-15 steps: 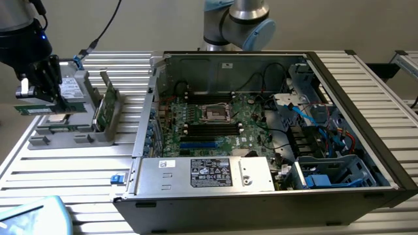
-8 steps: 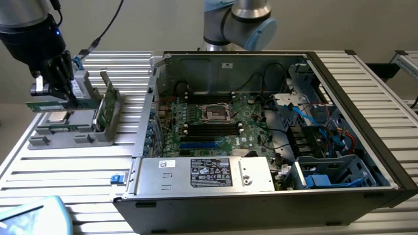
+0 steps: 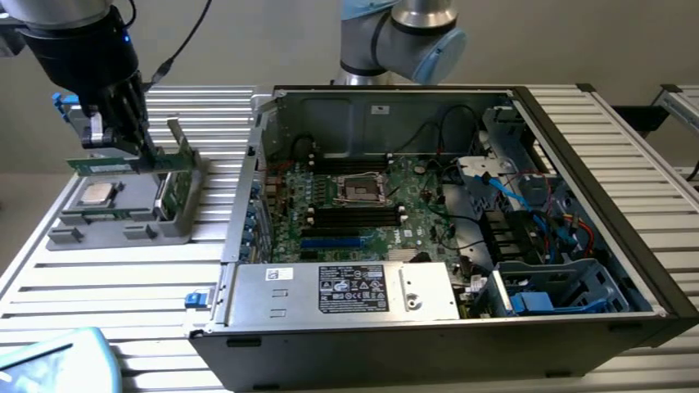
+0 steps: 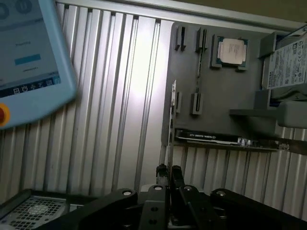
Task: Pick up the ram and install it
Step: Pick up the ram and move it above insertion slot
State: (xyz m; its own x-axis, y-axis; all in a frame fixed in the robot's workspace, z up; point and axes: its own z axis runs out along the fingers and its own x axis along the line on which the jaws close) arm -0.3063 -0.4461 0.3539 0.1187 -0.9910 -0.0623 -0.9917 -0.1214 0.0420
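Note:
My gripper (image 3: 139, 151) hangs at the exterior view's left, above the grey parts tray (image 3: 68, 237), shut on the ram (image 3: 101, 164). The ram is a slim green stick held level, clear of the tray. In the wrist view the ram (image 4: 172, 124) shows edge-on as a thin line running out from between the black fingers (image 4: 176, 175) of my gripper (image 4: 169, 173). The open computer case (image 3: 611, 237) lies at the exterior view's right, with the green motherboard (image 3: 415, 213) inside it. Its black memory slots (image 3: 349, 218) flank the processor socket (image 3: 358, 188).
The tray also holds a square silver processor chip (image 3: 98, 193) (image 4: 231, 50), a wider upright green card (image 3: 175, 155) (image 4: 216, 137) and a drive (image 4: 288, 62). A teach pendant (image 4: 29, 52) lies on the slatted table (image 3: 98, 286). The case holds a power supply (image 3: 349, 288) and cables (image 3: 513, 196).

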